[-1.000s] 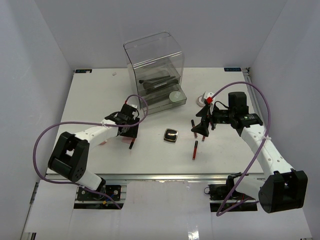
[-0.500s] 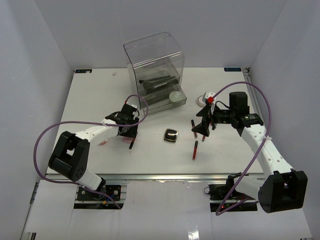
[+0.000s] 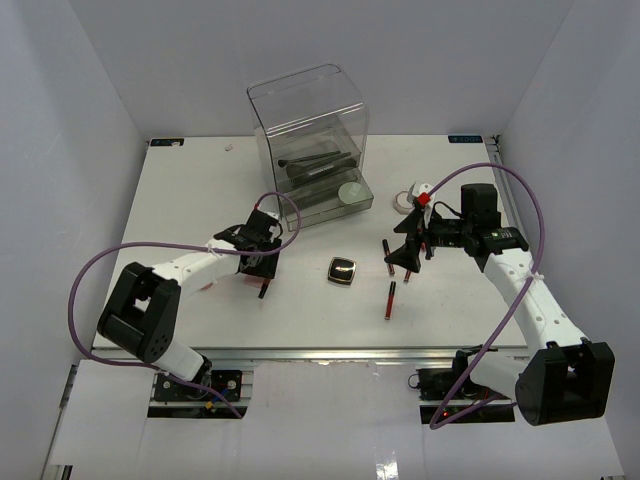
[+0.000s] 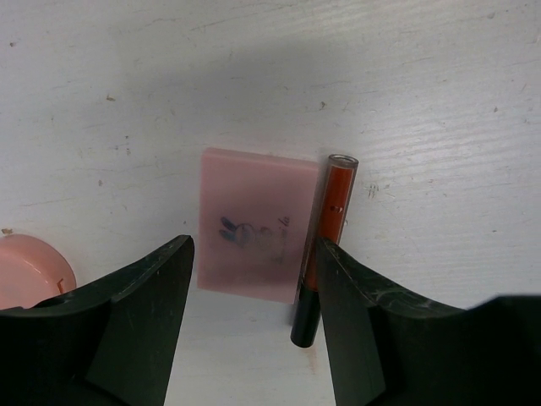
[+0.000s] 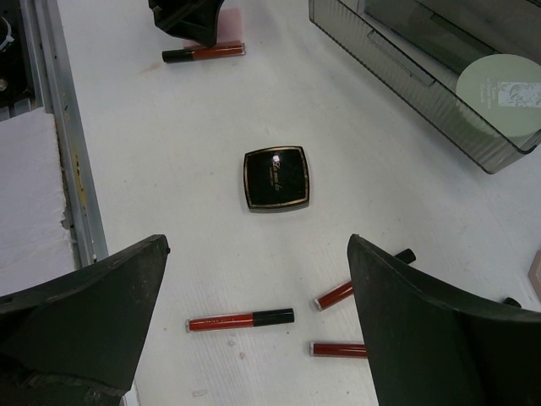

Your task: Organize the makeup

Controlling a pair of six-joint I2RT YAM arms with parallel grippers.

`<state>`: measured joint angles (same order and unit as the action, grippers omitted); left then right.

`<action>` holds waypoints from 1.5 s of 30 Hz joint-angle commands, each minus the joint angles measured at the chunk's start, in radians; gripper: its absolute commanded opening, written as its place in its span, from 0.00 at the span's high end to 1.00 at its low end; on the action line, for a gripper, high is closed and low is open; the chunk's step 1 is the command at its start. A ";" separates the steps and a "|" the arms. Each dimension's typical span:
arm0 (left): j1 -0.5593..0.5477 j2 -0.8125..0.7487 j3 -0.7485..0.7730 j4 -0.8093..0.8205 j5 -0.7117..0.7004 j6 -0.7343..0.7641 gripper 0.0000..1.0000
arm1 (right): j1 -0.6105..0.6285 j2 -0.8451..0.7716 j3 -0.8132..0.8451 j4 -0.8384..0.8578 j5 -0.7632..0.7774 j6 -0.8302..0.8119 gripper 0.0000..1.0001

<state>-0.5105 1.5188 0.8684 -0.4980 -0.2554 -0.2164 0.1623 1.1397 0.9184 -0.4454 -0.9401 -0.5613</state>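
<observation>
Pink palette (image 4: 254, 224) sits between left jaws, spread to straddle it, red tube (image 4: 325, 245) alongside. Right jaws gape empty, black compact (image 5: 276, 178) ahead.

white table (image 3: 180, 200), black compact (image 3: 342, 271), red tubes (image 3: 388, 300), pink palette (image 4: 254, 224), clear drawer box (image 3: 310, 130)

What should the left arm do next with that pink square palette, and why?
Probably lower and close: the left gripper is open, straddling the pink square palette. The slim red-and-black tube lies along one edge, so it may get pinched too.
</observation>
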 commanded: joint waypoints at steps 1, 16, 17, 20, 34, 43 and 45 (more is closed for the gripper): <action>-0.010 0.009 0.034 -0.015 -0.012 -0.007 0.30 | -0.010 -0.008 0.002 -0.001 -0.035 -0.012 0.07; -0.017 -0.065 0.032 -0.010 -0.008 -0.024 0.30 | -0.017 -0.006 0.000 -0.003 -0.042 -0.012 0.07; -0.017 -0.073 0.031 -0.010 -0.024 -0.021 0.30 | -0.017 -0.006 0.000 -0.003 -0.042 -0.012 0.07; -0.014 -0.084 0.029 -0.010 -0.036 -0.020 0.29 | -0.018 -0.007 -0.001 -0.003 -0.044 -0.012 0.07; -0.002 0.002 0.052 -0.016 -0.043 -0.011 0.30 | -0.026 -0.008 -0.003 -0.004 -0.052 -0.012 0.07; -0.002 0.040 0.050 -0.016 -0.005 -0.008 0.31 | -0.030 -0.008 -0.003 -0.006 -0.055 -0.014 0.07; -0.002 0.047 0.052 -0.019 -0.002 -0.008 0.32 | -0.030 -0.009 -0.003 -0.006 -0.055 -0.014 0.07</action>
<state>-0.5182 1.5553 0.8875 -0.5190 -0.2739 -0.2260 0.1376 1.1397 0.9184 -0.4465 -0.9664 -0.5614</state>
